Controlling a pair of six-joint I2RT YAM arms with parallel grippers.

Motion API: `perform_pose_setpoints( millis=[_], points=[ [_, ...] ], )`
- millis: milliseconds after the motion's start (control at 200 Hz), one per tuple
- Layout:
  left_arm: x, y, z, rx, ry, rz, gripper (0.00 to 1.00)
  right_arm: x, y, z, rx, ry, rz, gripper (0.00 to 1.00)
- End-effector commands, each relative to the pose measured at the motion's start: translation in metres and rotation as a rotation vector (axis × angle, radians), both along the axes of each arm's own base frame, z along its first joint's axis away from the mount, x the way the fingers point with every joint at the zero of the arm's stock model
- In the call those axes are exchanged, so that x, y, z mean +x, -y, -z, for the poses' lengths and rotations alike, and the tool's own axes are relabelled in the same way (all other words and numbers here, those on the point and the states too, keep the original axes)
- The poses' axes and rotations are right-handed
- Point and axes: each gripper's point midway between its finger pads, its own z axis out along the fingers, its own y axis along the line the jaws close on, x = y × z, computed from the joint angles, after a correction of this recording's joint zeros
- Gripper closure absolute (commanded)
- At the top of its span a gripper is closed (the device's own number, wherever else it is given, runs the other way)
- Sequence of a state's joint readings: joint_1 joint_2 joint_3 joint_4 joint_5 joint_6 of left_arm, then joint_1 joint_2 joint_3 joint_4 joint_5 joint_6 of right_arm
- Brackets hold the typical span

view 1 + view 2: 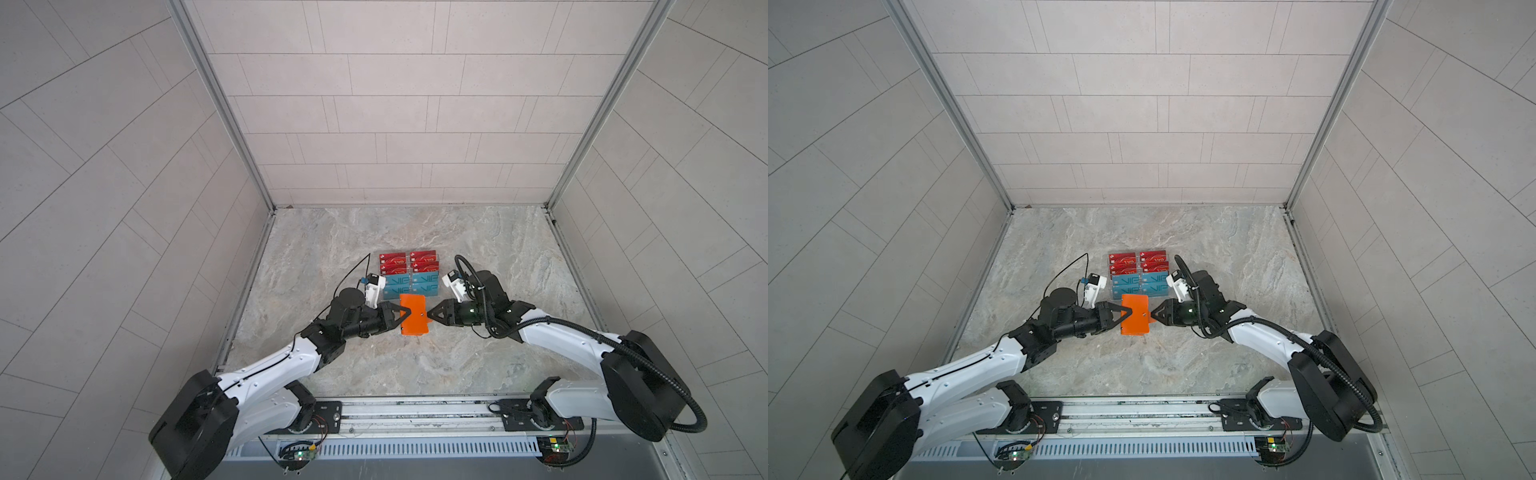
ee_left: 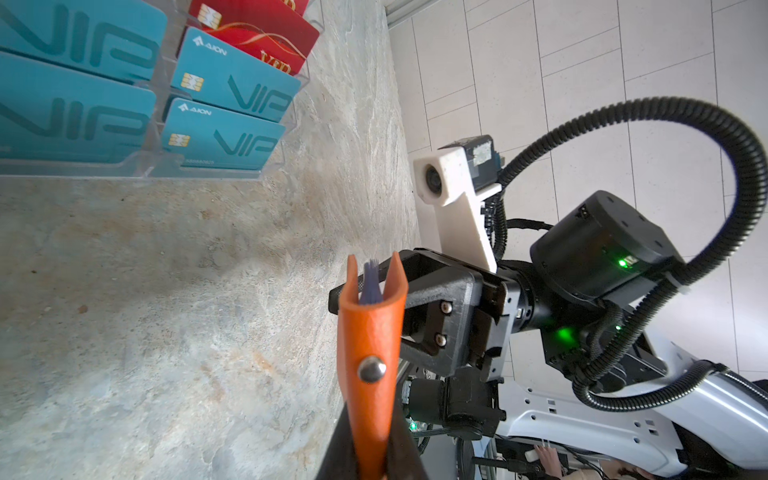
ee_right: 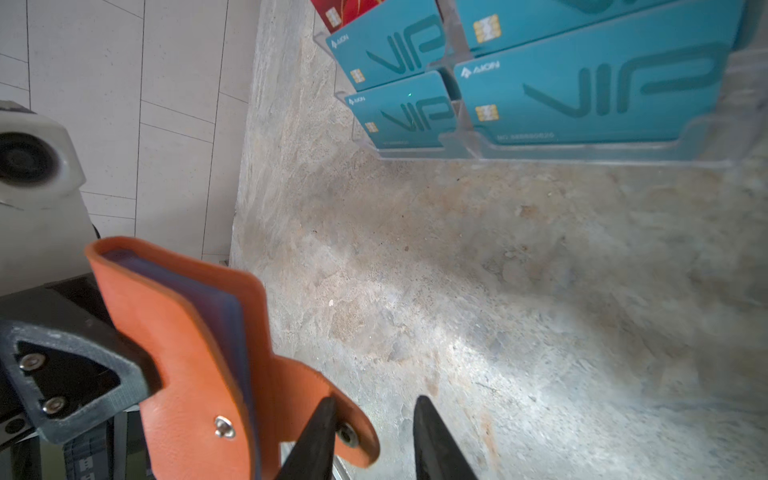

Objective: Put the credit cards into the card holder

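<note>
Marbled tabletop (image 1: 415, 370), pale tiled walls (image 1: 395, 104), and right between the two grippers sits the orange card holder (image 1: 417, 323). Its covers are closed on bluish sleeves (image 3: 226, 309), one edge clamped by the left gripper (image 1: 406, 312), jaws squeezed tight. Off the surface or resting? Hard to tell. Opposite, the right gripper (image 3: 376, 400) stands narrowly parted at the loose strap tab (image 3: 299, 386). One finger (image 3: 316, 432) half hides its snap, contact unclear. A silver snap button (image 2: 372, 369) shows nearer the left jaws. Beyond both grippers' tips, the credit cards (image 1: 394, 266) sit tiered in a clear acrylic rack (image 3: 602, 154): teal cards (image 3: 582, 95) nearest, red cards (image 1: 423, 257) farther, several cropped by the wrist views.
</note>
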State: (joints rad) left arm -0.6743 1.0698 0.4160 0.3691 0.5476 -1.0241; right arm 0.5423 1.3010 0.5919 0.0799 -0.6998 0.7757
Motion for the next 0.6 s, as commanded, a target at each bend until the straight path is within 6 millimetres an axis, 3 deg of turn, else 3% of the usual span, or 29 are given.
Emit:
perform_pose_setpoints(
  millis=[0,145,591],
  points=[
    [0.001,0.001,-0.009,-0.035,0.032,0.011,0.88,0.000,-0.006,-0.009,0.059,0.012,-0.018,0.66],
    [0.001,0.002,-0.010,-0.040,0.037,0.011,0.88,-0.003,-0.014,-0.028,0.134,0.038,-0.054,0.66],
    [0.002,0.004,-0.005,-0.060,0.012,0.009,0.88,-0.015,-0.013,-0.045,0.180,0.062,-0.104,0.66]
  ],
)
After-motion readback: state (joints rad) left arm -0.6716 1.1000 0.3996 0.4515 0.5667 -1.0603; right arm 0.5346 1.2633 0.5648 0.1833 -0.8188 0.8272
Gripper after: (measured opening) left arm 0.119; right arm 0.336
